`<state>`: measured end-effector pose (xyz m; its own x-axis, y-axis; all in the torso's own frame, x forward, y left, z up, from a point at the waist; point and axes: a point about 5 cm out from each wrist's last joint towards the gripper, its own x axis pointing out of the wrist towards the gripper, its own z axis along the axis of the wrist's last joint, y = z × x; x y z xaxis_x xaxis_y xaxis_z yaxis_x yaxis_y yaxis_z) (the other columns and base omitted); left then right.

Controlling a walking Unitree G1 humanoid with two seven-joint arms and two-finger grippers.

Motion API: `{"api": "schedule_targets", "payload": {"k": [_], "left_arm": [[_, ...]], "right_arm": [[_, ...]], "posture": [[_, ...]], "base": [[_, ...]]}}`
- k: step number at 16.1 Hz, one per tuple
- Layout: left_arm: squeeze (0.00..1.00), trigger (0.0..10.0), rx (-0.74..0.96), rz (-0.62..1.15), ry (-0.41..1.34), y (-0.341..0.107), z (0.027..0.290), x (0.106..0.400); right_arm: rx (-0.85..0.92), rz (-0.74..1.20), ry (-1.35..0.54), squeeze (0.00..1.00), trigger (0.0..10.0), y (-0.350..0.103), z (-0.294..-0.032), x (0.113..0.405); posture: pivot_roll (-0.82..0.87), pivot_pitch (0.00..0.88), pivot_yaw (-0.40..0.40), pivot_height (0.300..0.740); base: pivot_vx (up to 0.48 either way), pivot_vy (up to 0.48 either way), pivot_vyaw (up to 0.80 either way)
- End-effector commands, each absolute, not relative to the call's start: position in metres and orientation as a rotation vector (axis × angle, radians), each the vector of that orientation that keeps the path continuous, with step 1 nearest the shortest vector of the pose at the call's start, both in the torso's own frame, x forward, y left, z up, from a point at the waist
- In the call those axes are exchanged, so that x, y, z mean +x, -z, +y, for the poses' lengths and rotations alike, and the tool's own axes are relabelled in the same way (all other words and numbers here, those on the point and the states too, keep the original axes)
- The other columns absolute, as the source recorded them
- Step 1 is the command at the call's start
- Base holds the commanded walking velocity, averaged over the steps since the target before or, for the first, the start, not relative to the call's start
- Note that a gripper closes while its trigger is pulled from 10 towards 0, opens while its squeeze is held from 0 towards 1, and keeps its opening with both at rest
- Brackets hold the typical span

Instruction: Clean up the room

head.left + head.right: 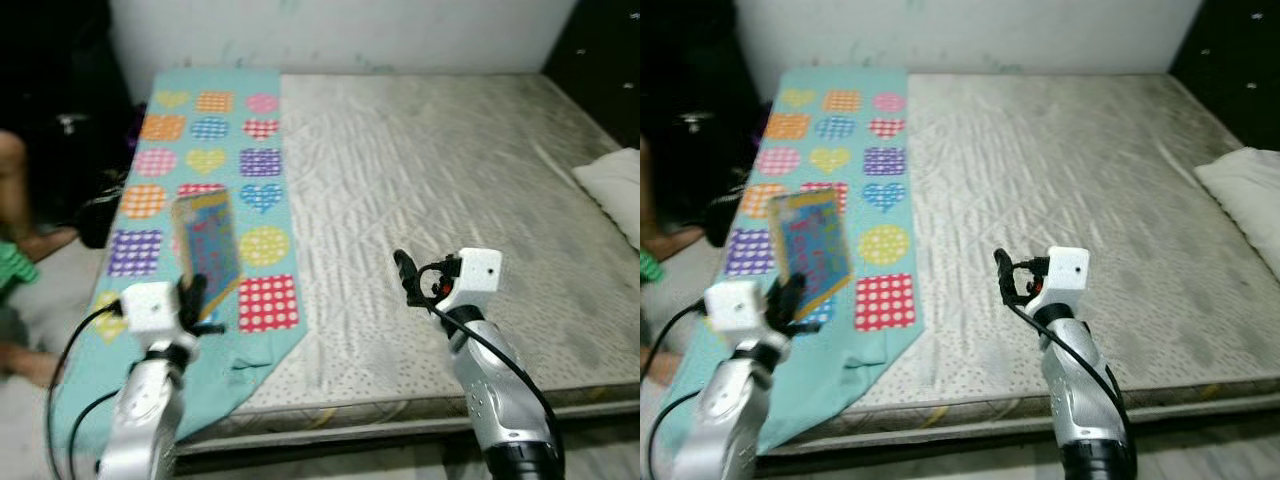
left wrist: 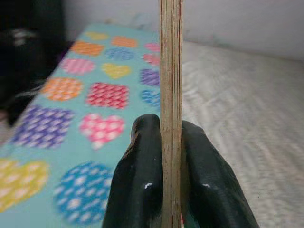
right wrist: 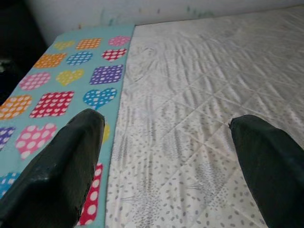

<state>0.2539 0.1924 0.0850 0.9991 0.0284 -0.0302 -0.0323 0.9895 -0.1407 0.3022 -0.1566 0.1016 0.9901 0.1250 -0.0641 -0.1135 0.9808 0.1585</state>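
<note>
Head stereo pair: high, looking forward and down over the mattress (image 1: 450,200) from its near edge, sharing the teal patterned blanket (image 1: 210,160) along the left edge. Left wrist: very near, edge-on along a thin book (image 2: 170,95), facing the blanket. Right wrist: low, facing the far edge, sharing blanket and mattress.

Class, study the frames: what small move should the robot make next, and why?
Probably lift the book clear and carry it off the bed. The left gripper already pinches its edge, holding it upright above the patterned blanket, while the right gripper hangs open over the mattress.
</note>
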Motion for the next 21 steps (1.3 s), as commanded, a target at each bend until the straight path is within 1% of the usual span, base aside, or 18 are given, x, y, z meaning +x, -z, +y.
{"api": "schedule_targets", "payload": {"k": [1,8,11,17,21], "left_arm": [[0.0,10.0,-0.138,0.0,-0.037,-0.092,0.194,0.254],[0.0,10.0,-0.163,0.017,-0.017,-0.092,0.188,0.257],[0.0,10.0,-0.164,0.017,-0.017,-0.093,0.188,0.257],[0.0,10.0,-0.166,0.018,-0.016,-0.094,0.187,0.258],[0.0,10.0,-0.151,0.005,0.004,-0.096,0.182,0.26]], "right_arm": [[0.138,0.079,-0.108,0.0,10.0,-0.103,-0.159,0.3],[0.145,0.082,-0.119,0.0,10.0,-0.104,-0.157,0.302],[0.145,0.088,-0.127,0.0,10.0,-0.105,-0.155,0.302],[0.15,0.083,-0.132,0.0,10.0,-0.108,-0.152,0.306],[0.141,0.08,-0.139,0.0,10.0,-0.108,-0.151,0.307]], "posture": [[-0.11,0.14,-0.006,0.74],[-0.11,0.128,-0.003,0.74],[-0.11,0.133,-0.007,0.74],[-0.11,0.141,-0.004,0.74],[-0.11,0.139,-0.004,0.74]], "base": [[0.0,0.0,0.0],[0.0,0.0,0.0],[0.0,0.295,-0.27],[0.0,0.371,0.0],[0.0,0.0,0.0]]}}
